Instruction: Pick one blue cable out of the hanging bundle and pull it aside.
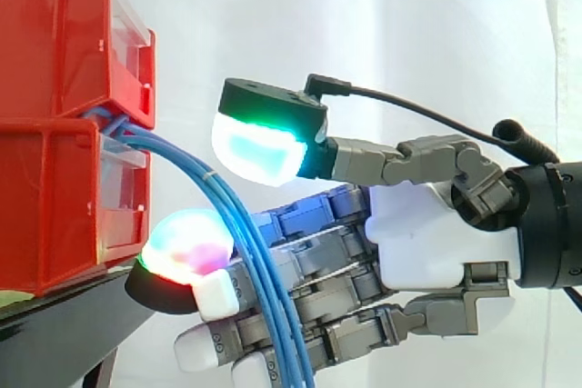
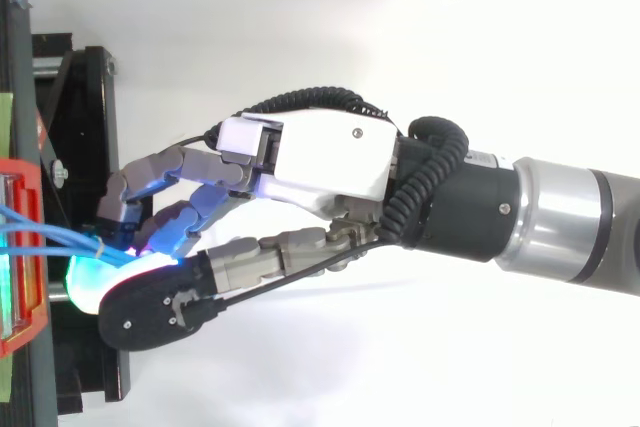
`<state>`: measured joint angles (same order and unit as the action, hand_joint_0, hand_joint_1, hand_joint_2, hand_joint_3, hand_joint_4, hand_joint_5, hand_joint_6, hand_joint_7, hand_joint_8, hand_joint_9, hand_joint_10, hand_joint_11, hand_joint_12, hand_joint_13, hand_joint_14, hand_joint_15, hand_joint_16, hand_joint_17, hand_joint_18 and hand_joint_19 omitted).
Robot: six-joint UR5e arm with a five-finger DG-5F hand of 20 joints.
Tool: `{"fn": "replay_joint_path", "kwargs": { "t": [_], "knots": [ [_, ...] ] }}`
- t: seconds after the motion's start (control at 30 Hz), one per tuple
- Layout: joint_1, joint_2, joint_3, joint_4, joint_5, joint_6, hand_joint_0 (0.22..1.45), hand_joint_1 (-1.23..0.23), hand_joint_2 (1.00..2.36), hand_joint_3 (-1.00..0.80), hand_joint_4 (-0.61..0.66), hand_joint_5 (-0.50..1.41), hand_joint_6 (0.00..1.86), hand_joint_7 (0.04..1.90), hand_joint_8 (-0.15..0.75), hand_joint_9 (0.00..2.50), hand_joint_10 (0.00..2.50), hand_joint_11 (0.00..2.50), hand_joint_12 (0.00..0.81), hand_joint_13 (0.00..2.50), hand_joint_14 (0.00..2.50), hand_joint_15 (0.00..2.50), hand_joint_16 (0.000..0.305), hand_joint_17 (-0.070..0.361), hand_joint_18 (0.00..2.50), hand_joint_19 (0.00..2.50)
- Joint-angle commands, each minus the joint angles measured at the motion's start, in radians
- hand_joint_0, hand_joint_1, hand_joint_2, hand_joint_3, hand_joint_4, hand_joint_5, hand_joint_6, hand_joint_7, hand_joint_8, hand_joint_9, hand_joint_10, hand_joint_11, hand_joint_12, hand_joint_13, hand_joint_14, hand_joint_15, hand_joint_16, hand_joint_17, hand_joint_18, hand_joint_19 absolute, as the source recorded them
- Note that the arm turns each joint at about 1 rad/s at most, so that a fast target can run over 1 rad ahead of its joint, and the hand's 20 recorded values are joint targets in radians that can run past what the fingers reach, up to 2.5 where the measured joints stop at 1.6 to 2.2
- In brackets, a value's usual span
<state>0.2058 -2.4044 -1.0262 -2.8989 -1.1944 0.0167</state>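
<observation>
1. Bundle of thin blue cables — comes out of the gap between two stacked red plastic bins, arcs outward and hangs down clear of the black stand. The strands run close together, so one is hard to single out.
2. Grey-and-white robot hand — reaches in level from the right, at the height where the bundle hangs free of the bins, probably for working room.
3. Fingers — bent and curling in toward the thumb, lying just behind the bundle. The glowing thumb pad sits above, well apart, and nothing appears pinched.
4. Stage, as judged — selection. Whether one strand is already parted between the fingers cannot be told.
</observation>
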Motion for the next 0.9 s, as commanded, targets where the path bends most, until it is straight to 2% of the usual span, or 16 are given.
{"fn": "replay_joint_path", "kwargs": {
  "t": [0.0, 0.23, 0.4, 0.5, 0.6, 0.67, 0.87],
  "knots": [
    [-0.003, 0.001, 0.0, -0.002, -0.005, 0.0, 0.61, -0.59, 1.01, -0.33, 0.18, -0.13, 0.77, 0.87, 0.261, 0.87, 0.01, 0.39, 0.287, 0.67, 0.01, 0.35, 0.043, 0.096, 0.6, 0.42],
    [-0.005, 0.018, 0.0, -0.003, -0.005, -0.003, 0.59, -0.6, 1.01, -0.36, 0.18, -0.13, 0.78, 0.85, 0.264, 0.86, 0.01, 0.4, 0.287, 0.66, 0.01, 0.35, 0.043, 0.096, 0.6, 0.42],
    [-0.009, 0.037, -0.002, -0.034, -0.005, -0.006, 0.59, -0.58, 1.01, -0.35, 0.18, -0.13, 0.78, 0.85, 0.262, 0.87, 0.01, 0.4, 0.29, 0.66, 0.01, 0.34, 0.043, 0.096, 0.6, 0.42],
    [-0.013, 0.039, -0.002, -0.046, -0.005, -0.004, 0.6, -0.57, 1.02, -0.28, 0.14, -0.14, 0.84, 0.87, 0.265, 0.87, 0.01, 0.43, 0.29, 0.66, 0.01, 0.35, 0.043, 0.096, 0.6, 0.43],
    [-0.017, 0.039, -0.002, -0.048, -0.007, -0.004, 0.6, -0.56, 1.02, -0.23, 0.14, -0.15, 0.91, 0.79, 0.27, 0.86, 0.01, 0.46, 0.295, 0.66, 0.01, 0.36, 0.043, 0.097, 0.6, 0.43],
    [-0.022, 0.039, -0.002, -0.049, -0.013, -0.004, 0.6, -0.6, 1.02, -0.17, 0.14, -0.16, 0.93, 0.78, 0.278, 0.86, 0.02, 0.48, 0.295, 0.65, 0.01, 0.37, 0.043, 0.098, 0.59, 0.44],
    [-0.031, 0.042, -0.002, -0.065, -0.036, -0.003, 0.61, -0.7, 1.02, -0.14, 0.12, -0.16, 0.94, 0.77, 0.285, 0.87, 0.02, 0.52, 0.3, 0.66, 0.01, 0.37, 0.045, 0.1, 0.6, 0.42]
  ]
}}
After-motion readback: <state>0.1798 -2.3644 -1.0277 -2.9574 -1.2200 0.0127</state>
